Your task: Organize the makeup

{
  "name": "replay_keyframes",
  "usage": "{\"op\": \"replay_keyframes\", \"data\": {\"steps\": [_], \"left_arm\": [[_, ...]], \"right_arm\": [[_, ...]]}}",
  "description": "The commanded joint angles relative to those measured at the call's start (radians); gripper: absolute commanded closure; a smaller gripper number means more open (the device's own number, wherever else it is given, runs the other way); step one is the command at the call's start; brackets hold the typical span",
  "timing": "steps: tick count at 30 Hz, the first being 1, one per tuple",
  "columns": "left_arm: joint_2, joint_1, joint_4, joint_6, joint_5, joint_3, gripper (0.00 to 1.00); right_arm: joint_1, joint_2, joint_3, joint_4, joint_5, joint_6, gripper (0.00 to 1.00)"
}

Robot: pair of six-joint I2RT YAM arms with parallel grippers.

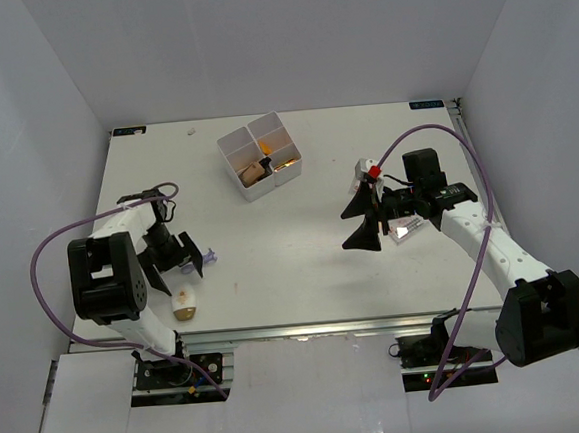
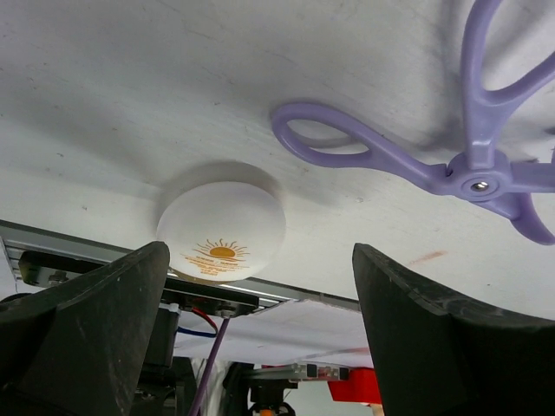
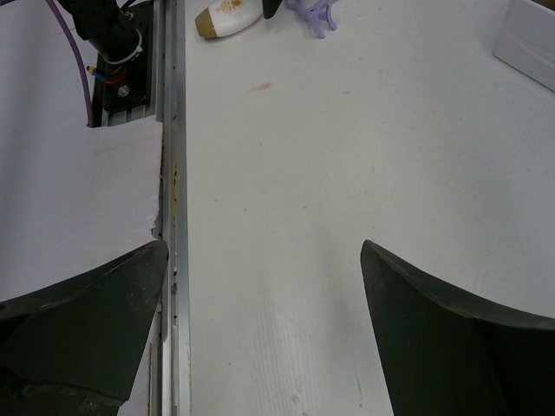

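Note:
A white sunscreen bottle with a tan cap and a sun print lies near the table's front edge; in the left wrist view it (image 2: 221,230) is just beyond my left finger. A purple loop tool (image 1: 209,256) lies beside it, at the upper right in the left wrist view (image 2: 408,160). My left gripper (image 1: 179,275) is open and empty, low over both (image 2: 258,251). My right gripper (image 1: 349,230) is open and empty above bare table (image 3: 263,247). A clear pinkish packet (image 1: 408,229) lies under the right arm. The white box (image 1: 226,149) holds an orange item, a skin-tone bottle and a lipstick.
The table's front metal rail (image 3: 169,173) runs close to the sunscreen bottle and the purple loop (image 3: 314,13). A corner of the white box (image 3: 529,43) shows in the right wrist view. Purple cables loop beside both arms.

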Motion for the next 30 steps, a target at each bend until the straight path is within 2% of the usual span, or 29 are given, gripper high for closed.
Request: {"op": "replay_keyframes", "data": {"steps": [1,9,19,25,30], "left_arm": [[-0.040,-0.005,0.003,-0.011,-0.048,-0.003,0.02],[-0.056,-0.007,-0.036,-0.052,-0.123,-0.006,0.02],[-0.008,-0.018,0.045,-0.033,-0.005,-0.099,0.02],[-0.008,-0.025,0.079,-0.025,0.047,-0.121,0.11],[-0.020,-0.032,0.112,-0.024,0.082,-0.154,0.22]], "right_arm": [[-0.005,-0.001,-0.003,0.022,-0.020,-0.011,0.02],[-0.006,0.002,-0.003,0.023,-0.024,-0.011,0.02],[-0.017,-0.010,-0.009,0.024,-0.029,-0.011,0.02],[-0.018,-0.002,-0.008,0.024,-0.030,-0.011,0.02],[-0.019,-0.002,-0.009,0.024,-0.025,-0.011,0.02]]}}
